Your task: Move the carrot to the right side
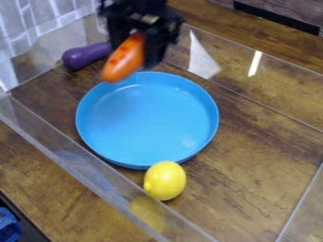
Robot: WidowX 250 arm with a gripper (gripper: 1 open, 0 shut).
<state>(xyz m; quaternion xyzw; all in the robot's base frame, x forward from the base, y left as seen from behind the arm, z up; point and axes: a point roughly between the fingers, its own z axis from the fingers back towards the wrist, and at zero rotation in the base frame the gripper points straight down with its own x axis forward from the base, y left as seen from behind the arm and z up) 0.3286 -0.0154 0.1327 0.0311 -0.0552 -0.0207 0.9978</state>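
Observation:
The carrot [123, 60], orange with dark ridge lines, hangs tilted in the air above the far left rim of the blue plate [151, 132]. My gripper [136, 38] is shut on its upper end and points down; it is blurred by motion. The carrot's green top is hidden between the fingers. Nothing lies on the plate itself.
A purple eggplant [85, 55] lies on the wooden table behind the plate at the left. A yellow lemon [164, 180] sits just in front of the plate. Clear plastic walls [76, 165] enclose the work area.

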